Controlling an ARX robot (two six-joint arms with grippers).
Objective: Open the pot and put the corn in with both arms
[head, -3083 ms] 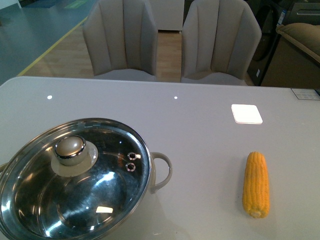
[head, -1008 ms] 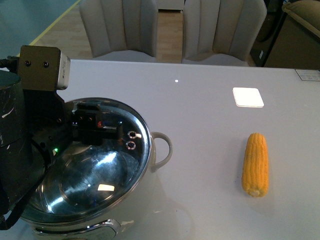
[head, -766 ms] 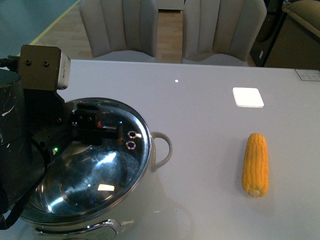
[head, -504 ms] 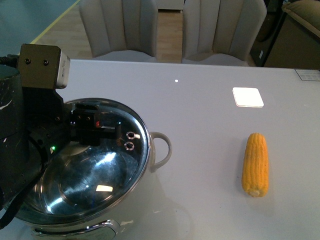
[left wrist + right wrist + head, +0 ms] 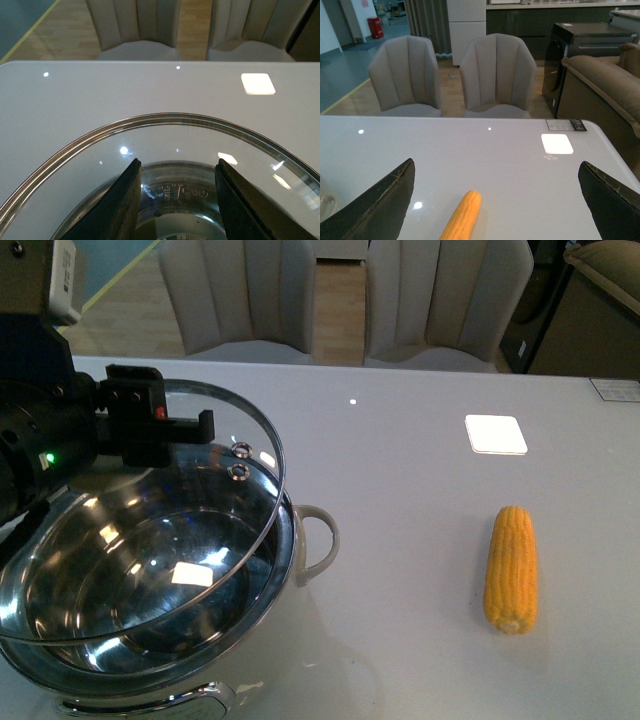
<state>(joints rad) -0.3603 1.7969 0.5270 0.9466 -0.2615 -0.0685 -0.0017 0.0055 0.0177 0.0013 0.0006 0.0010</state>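
Note:
The shiny steel pot (image 5: pixel 292 558) stands at the table's front left. My left gripper (image 5: pixel 160 430) is shut on the pot lid (image 5: pixel 268 455) and holds it above the pot, with its far edge tilted up. The knob is hidden behind the gripper. In the left wrist view the gripper (image 5: pixel 177 166) holds the glass lid (image 5: pixel 175 132). The corn (image 5: pixel 511 570) lies on the table at the right. My right gripper (image 5: pixel 496 165) is wide open above the table, and the corn (image 5: pixel 461 216) lies below it, between the jaws. The right gripper is out of the front view.
Two grey chairs (image 5: pixel 240 290) stand beyond the white table's far edge. A bright white square (image 5: pixel 495 435) lies on the table at the back right. A brown sofa (image 5: pixel 605 80) stands to the right of the table.
My left gripper has risen with the lid, which has come off the pot's rim and tilted. The corn has not moved.

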